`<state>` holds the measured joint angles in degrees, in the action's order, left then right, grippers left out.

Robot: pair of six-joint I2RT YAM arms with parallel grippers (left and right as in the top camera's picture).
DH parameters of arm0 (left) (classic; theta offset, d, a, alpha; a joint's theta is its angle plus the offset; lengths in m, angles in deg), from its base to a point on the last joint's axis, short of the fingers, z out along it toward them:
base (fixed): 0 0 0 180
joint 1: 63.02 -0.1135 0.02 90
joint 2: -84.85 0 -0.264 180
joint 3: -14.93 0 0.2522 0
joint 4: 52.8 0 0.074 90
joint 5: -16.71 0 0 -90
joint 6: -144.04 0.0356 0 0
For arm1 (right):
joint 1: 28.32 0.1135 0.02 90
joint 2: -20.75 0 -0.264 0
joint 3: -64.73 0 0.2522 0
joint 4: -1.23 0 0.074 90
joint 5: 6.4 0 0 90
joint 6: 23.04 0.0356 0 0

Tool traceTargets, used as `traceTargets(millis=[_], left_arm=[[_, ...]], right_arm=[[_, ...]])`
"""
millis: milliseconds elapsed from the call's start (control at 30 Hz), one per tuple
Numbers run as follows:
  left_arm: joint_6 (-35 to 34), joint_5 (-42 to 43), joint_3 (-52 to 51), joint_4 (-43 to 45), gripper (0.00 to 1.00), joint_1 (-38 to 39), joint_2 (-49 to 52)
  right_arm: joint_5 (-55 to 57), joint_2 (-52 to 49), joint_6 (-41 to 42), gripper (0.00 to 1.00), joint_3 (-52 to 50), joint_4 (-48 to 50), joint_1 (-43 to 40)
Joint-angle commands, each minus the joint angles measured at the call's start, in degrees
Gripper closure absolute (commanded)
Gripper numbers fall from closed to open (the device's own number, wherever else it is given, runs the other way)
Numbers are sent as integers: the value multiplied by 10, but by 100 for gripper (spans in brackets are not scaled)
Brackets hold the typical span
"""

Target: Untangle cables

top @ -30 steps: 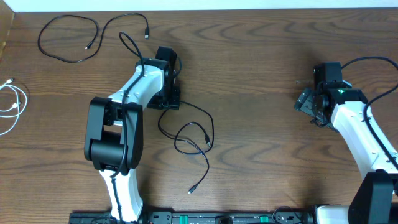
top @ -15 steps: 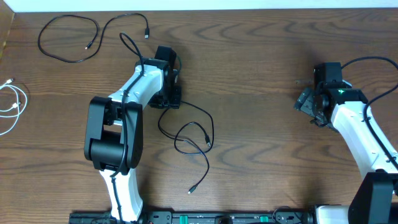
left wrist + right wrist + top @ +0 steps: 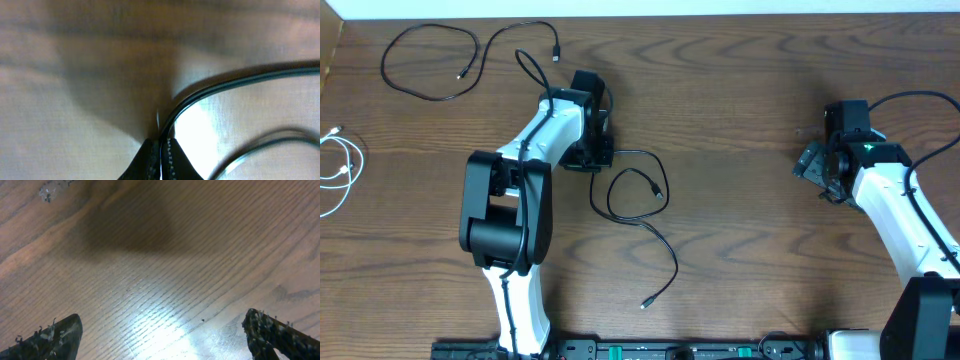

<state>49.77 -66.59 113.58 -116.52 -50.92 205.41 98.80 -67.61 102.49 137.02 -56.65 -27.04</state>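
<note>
A black cable point(image 3: 638, 193) lies in a loop at mid-table, and its tail ends in a small plug point(image 3: 645, 302) near the front. My left gripper point(image 3: 590, 153) is shut on the upper end of this cable. In the left wrist view the fingertips point(image 3: 150, 157) are pressed together, with the cable point(image 3: 235, 81) running out up and to the right. A second black cable point(image 3: 430, 62) lies loosely at the back left. A white cable point(image 3: 344, 168) is coiled at the left edge. My right gripper point(image 3: 816, 168) is open over bare wood point(image 3: 162, 340), far from all cables.
Thicker black wires point(image 3: 920, 100) run to the right arm at the back right. The arms' bases point(image 3: 650, 350) stand along the front edge. The wooden table point(image 3: 740, 120) ends at a pale strip at the back.
My left gripper has shut on the black cable and pulled it slightly right. The loop has moved up and right, and the tail has swung right. The right arm has not moved.
</note>
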Motion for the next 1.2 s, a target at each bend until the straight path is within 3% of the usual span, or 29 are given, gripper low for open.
traceTargets(millis=[0,133,300,433,467,533,600,633,667,1100,1167], left_arm=[[-25,27,48,-27,93,1,-31],[-50,66,78,-20,93,1,-114],[-74,65,78,12,93,1,-222],[-74,43,78,-10,92,1,-259],[-74,37,78,-23,85,1,-259],[-74,23,70,-47,57,1,-255],[-74,11,52,-58,48,1,-249],[-74,3,41,-59,28,1,-245],[-74,-8,30,-58,23,1,-238],[-52,-44,4,-66,26,1,-72],[-53,-44,4,-75,31,1,-47]], right_arm=[[7,-1,-4,1,1,-1,-1],[7,-1,-4,1,1,-1,-1],[7,-1,-4,1,1,-1,-1],[7,-1,-4,1,1,-1,-1],[7,-1,-4,1,1,-1,-1],[7,-1,-4,1,1,-1,-1],[7,-1,-4,1,1,-1,-1],[7,-1,-4,1,1,-1,-1],[7,-1,-4,1,1,-1,-1],[7,-1,-4,1,1,-1,-1],[7,-1,-4,1,1,-1,-1]])
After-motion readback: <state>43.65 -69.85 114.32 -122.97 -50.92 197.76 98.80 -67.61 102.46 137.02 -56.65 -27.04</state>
